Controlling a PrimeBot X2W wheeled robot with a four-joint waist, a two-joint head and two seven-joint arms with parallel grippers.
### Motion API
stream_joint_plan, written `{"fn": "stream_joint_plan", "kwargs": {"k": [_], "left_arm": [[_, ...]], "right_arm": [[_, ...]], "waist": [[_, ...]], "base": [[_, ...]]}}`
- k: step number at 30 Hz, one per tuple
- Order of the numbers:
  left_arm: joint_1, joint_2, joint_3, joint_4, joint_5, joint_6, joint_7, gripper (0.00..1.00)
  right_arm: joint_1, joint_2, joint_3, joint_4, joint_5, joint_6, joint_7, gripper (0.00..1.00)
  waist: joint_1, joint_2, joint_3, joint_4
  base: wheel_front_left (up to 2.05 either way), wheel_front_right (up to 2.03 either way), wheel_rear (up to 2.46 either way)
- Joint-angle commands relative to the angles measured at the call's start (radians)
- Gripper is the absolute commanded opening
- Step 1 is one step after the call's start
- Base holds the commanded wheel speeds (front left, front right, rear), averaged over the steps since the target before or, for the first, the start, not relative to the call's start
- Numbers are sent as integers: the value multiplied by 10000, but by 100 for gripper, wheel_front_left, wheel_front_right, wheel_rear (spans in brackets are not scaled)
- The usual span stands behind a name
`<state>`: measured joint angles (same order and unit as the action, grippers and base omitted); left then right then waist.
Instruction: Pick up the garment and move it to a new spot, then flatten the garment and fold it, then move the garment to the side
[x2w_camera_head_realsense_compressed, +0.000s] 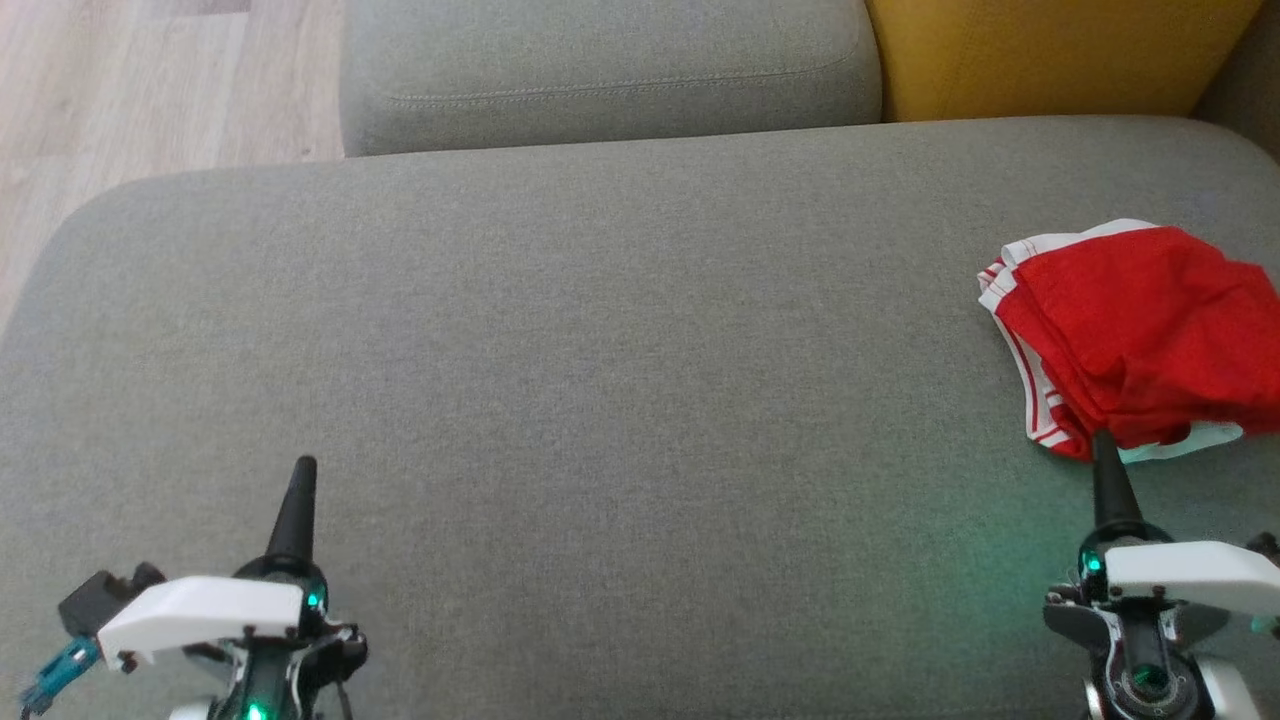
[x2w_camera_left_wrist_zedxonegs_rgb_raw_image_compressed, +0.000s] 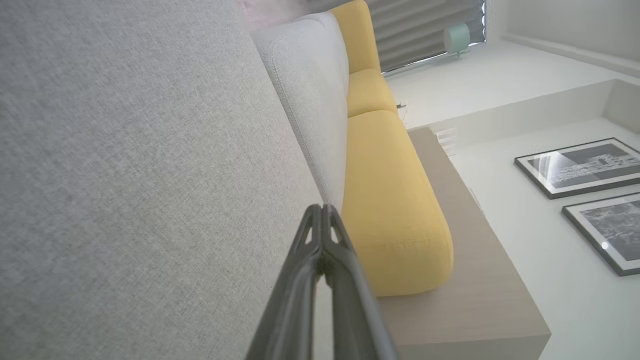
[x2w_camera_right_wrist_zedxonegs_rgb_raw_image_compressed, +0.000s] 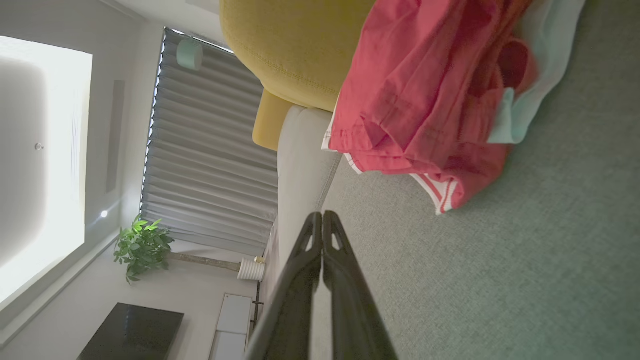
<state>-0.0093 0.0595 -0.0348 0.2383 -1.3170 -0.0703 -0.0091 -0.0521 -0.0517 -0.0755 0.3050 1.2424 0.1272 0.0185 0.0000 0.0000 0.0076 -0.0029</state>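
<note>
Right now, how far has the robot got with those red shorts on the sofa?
Looks nearly or fully done: the red shorts lie in a layered, rumpled bundle at the right side of the sofa seat. Nothing in hand: left gripper and right gripper are shut and empty. Left: perhaps neatening.
</note>
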Motion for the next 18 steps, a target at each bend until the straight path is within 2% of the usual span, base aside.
{"fn": "stream_joint_plan", "kwargs": {"k": [1, 18], "left_arm": [[-630, 182, 359, -248, -195, -93, 43, 0], [-820, 179, 796, -74, -1957, -390, 554, 0]], "right_arm": [[-524, -41, 100, -392, 245, 27, 55, 0], [-541, -34, -151, -516, 2254, 32, 549, 0]], "waist": [[0, 0, -1, 1], [0, 0, -26, 17]], "base": [[0, 0, 0], [0, 0, 0]]}}
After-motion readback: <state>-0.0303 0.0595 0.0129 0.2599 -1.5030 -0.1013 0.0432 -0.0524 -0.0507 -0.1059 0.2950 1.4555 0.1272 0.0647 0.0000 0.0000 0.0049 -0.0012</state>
